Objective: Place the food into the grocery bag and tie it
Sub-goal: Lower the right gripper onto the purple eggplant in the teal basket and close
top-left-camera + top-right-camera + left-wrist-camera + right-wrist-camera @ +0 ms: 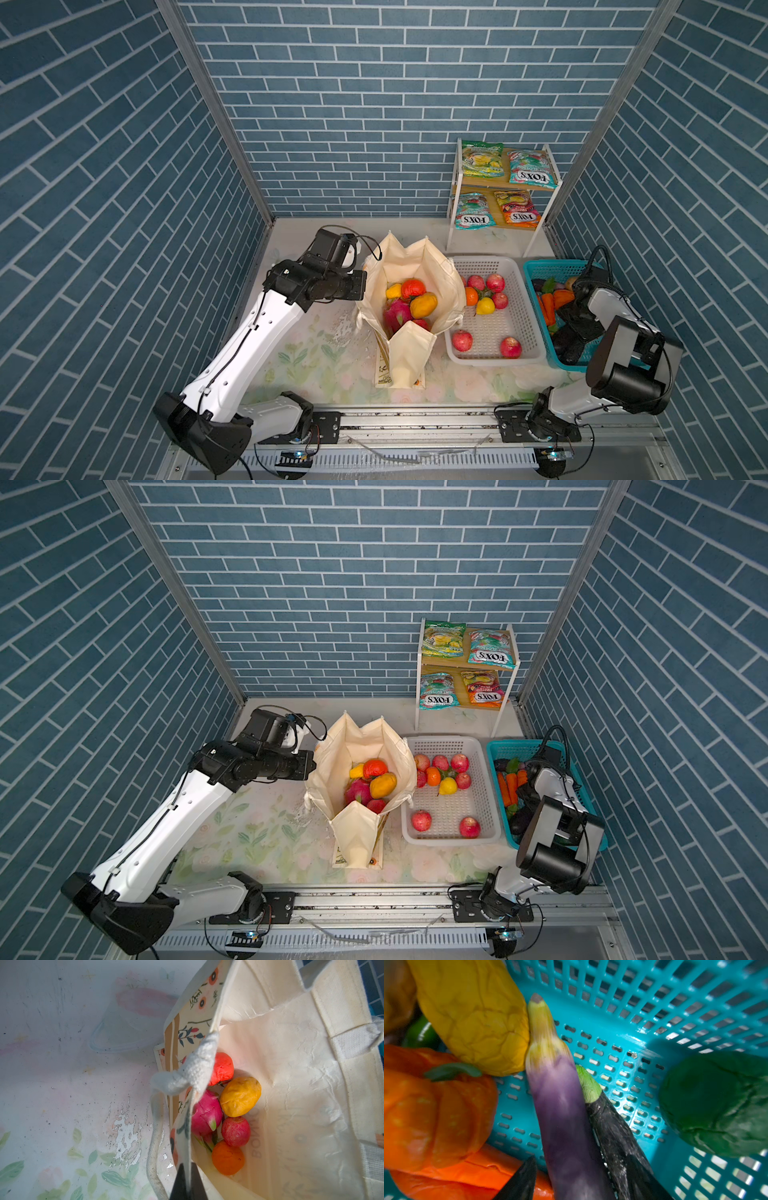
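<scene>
1. The grocery bag (409,361) stands upright in the middle of the table (299,361), mouth open; it is just left of the white basket (484,259).
2. The left gripper (188,1184) is clamped on the bag's left wall at the rim, the fabric pinched between its black fingers; a cream strap handle (154,1136) hangs outside that wall.
3. At the bottom of the bag, packed together, lie a pink dragon fruit (205,1115), a yellow fruit (240,1098), a red-orange fruit (223,1068), a red apple (235,1131) and an orange (227,1157).
4. The white basket holds more red apples (462,340), an orange and a small yellow fruit; most sit at its far end, and two apples lie apart at its near end.
5. The right gripper (573,332) reaches down into the teal basket (536,266) at the right edge; in the right wrist view a purple eggplant (562,1115) runs alongside one black finger (519,1180), with a dark eggplant (612,1126) against its other side; I cannot tell whether the jaws grip it.
6. Four FOX'S packets (532,168) lie on a two-tier rack (555,183) at the far right, two per shelf.
</scene>
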{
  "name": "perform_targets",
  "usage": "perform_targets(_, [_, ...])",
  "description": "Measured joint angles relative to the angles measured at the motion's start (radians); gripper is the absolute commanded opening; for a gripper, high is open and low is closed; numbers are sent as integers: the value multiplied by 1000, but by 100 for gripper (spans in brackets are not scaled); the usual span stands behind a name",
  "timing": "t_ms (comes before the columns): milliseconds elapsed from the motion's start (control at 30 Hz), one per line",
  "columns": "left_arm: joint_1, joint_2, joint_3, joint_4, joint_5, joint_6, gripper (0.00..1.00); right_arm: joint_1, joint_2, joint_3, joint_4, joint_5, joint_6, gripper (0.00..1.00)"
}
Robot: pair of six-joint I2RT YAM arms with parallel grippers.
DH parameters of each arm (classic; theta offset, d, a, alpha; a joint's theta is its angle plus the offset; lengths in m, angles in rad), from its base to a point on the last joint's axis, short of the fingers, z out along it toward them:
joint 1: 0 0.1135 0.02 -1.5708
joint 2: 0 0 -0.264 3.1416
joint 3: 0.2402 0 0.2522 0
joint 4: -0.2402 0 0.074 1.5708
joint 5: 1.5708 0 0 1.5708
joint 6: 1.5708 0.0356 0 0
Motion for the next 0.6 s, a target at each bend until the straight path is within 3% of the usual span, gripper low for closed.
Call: perform_targets(600, [0, 1, 0, 1, 0, 0, 0, -11, 26, -8, 44, 19, -8, 67])
